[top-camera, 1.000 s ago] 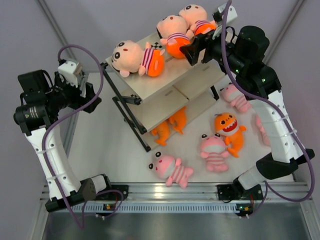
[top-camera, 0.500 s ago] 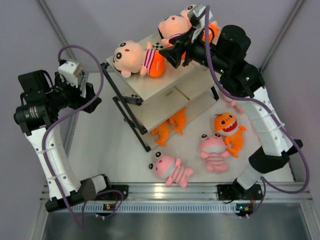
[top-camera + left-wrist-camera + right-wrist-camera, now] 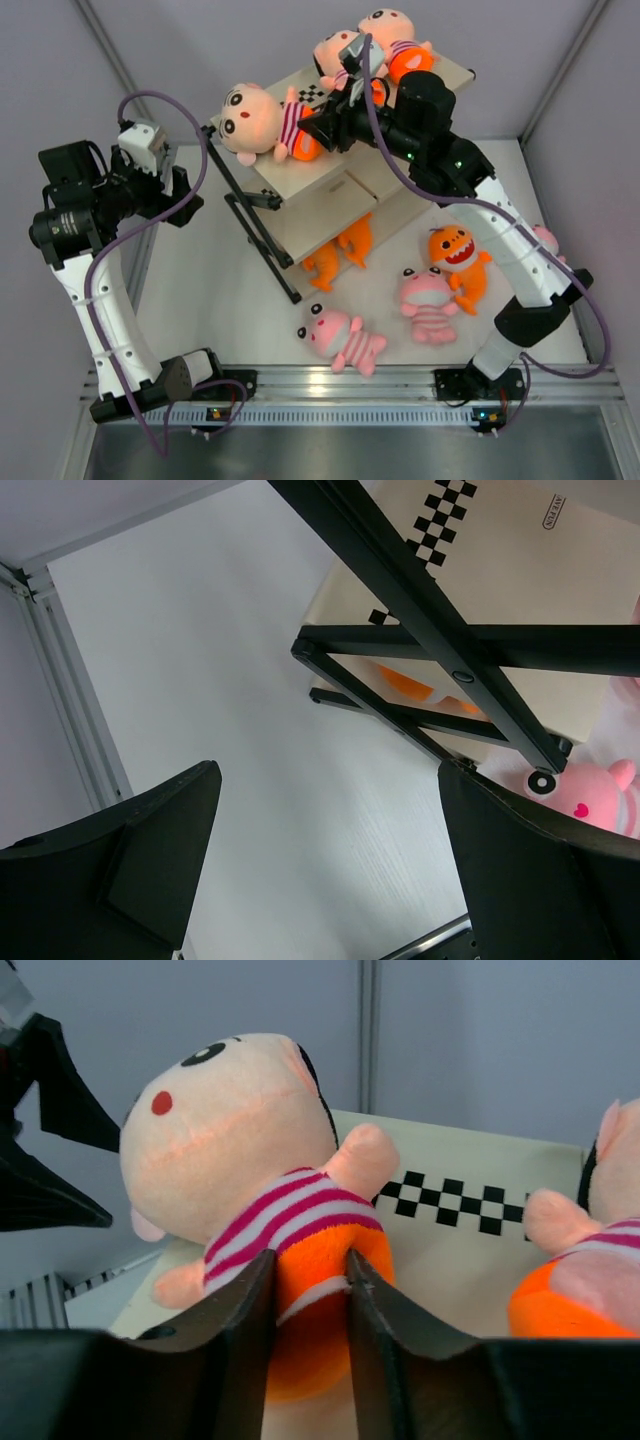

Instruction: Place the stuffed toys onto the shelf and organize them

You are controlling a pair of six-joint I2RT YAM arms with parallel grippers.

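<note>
On table [image 3: 220, 290], lower half: pink animals [image 3: 345, 340], orange creatures [image 3: 458, 255]. Atop shelf [image 3: 330, 170]: three dolls [image 3: 390, 28]. Against leftmost doll [image 3: 250, 115], right gripper [image 3: 310, 1265] slit-narrow, grip unclear; left gripper [image 3: 328, 770] agape, empty.

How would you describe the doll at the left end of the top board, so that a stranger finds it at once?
Start at the shelf, the black-framed rack mid-table, and take its top board with the checkerboard strips. The left doll lies alone at the left end, apart from two other dolls. Only it has the right gripper pinching its orange bottom.
</note>
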